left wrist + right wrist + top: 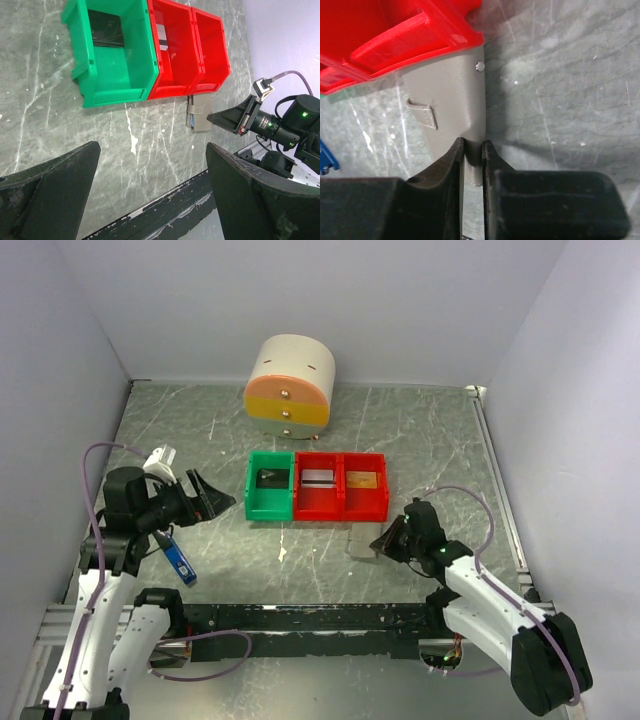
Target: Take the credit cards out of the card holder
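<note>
Robotics lab test cell.

Plain white panels point(330, 300) boxed in a marble-patterned table point(420, 430). A left arm point(95, 610) and a right arm point(490, 605) stood bolted to a black mounting rail point(310, 617) at its near edge, trailing loose purple cables point(84, 472), and a lens-fronted camera point(267, 125) rode one wrist. The few props sat laid out like test pieces: a green bin point(268, 511), two red bins point(340, 511), a small pastel drawer unit point(290, 385) and a card holder point(358, 543).

- A grey-green marbled tabletop point(420, 430) with white veins.
- A plain pale back wall point(400, 310), left wall point(50, 390) and right wall point(570, 390) enclose it.
- An aluminium rail point(500, 502) lines its right edge.
- A black bar point(320, 618) crosses the near edge.
- Soft, even light.
</note>
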Motion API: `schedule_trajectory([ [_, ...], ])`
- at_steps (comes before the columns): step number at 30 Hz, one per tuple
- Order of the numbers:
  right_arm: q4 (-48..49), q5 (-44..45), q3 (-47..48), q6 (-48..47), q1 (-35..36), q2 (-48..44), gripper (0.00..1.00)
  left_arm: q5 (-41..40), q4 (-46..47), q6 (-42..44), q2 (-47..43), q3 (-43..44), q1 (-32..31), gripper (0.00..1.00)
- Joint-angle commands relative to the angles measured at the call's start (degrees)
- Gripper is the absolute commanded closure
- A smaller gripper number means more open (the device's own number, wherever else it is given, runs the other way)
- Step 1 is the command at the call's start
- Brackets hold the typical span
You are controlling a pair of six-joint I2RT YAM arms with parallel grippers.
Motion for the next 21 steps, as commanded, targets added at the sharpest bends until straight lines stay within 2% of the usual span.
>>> schedule_trajectory([
  [1, -4.76, -1.04, -1.26, -0.47, -0.16, -4.56, 0.92, 2.75, 0.9, 1.73, 3.02, 1.2, 0.41, 0.01],
  [4, -6.7, -2.94, 0.28, -1.02, -0.16, -7.86, 1.0, 2.67, -2.07, 4.5, 4.98, 2.18, 0.41, 0.01],
  [8, -13.32, -2.09, 4.97, -3.15, -0.07, -9.98, 1.0, 1.36, -5.2, 7.95, 6.2, 2.06, 0.41, 0.01],
  [12, -22.98, 2.31, 12.22, -7.24, 0.0, -8.73, 1.0, 0.43, -5.88, 8.73, 6.73, 1.29, 0.41, 0.01],
  [16, -26.52, 1.78, 15.43, -6.17, 1.08, -9.05, 1.0, 0.67, -4.58, 8.1, 7.8, 1.23, 0.4, 0.01],
  [21, -39.49, 13.59, 23.98, -6.24, 5.42, -5.86, 1.0, -1.1, -4.52, 8.42, 10.0, 2.24, 0.41, 0.01],
])
